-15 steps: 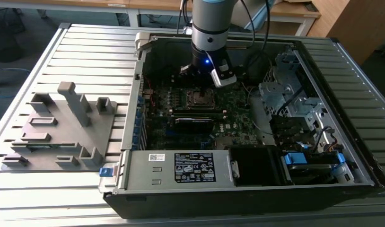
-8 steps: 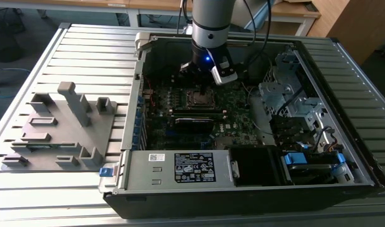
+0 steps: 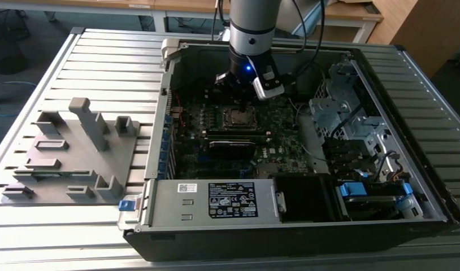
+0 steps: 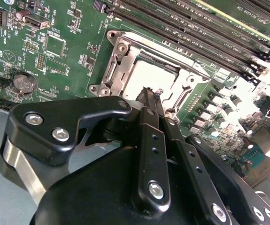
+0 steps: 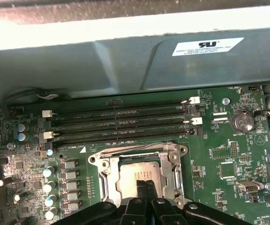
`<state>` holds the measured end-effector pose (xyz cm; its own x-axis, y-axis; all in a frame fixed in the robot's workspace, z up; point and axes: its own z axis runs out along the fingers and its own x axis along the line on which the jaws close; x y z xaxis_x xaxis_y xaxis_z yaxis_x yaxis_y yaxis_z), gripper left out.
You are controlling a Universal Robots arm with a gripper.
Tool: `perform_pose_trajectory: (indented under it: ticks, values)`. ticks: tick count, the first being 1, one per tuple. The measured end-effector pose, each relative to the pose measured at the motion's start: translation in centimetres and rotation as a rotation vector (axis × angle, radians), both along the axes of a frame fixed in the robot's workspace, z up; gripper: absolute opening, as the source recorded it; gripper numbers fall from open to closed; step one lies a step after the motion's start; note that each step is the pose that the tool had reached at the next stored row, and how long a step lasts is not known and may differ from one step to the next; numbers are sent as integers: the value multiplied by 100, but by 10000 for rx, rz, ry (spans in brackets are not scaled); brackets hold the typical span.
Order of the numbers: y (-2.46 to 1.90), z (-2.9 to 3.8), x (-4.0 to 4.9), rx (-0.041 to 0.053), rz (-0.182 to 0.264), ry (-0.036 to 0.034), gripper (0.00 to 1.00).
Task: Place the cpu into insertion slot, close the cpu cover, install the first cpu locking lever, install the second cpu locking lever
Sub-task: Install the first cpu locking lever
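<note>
- The cpu [image 5: 137, 176] is already sitting in the insertion slot [image 5: 109, 185], silver top facing up, roughly mid-board on the motherboard [image 3: 215, 141], right next to the long memory slots [image 5: 120, 124].
- The cpu cover [image 4: 120, 61] looks like it's down flat around the chip, its window framing the silver top. Can't make out where either locking lever sits, so I'd guess the levers are the open part of the job.
- The gripper [image 5: 145, 187] hangs straight over the socket; in both wrist views the fingertips [image 4: 150, 93] come in over the socket's near rim and point toward the middle of the chip, so the work lies directly ahead of and under the tool.
- The fingers look pressed together with nothing between them.
- Headcount: one arm, one gripper, one cpu, one socket, one cover, four memory slots on each side of the socket, one coin battery [image 5: 242, 122].
- Outside the PC case [image 3: 306, 226], a grey fixture tray [image 3: 72, 152] sits on the table toward the exterior view's left edge.
</note>
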<state>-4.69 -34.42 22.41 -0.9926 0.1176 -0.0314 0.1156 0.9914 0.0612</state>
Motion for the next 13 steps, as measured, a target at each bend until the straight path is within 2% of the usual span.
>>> perform_pose_trajectory:
  ticks: [3, 6, 7, 13]
  values:
    - [0, 1, 0, -13, 0, 1, 10]
    - [0, 1, 0, -209, 0, 2, 10]
    - [0, 1, 0, -224, 0, 2, 10]
    - [-1, 5, -1, -192, 30, 1, 10]
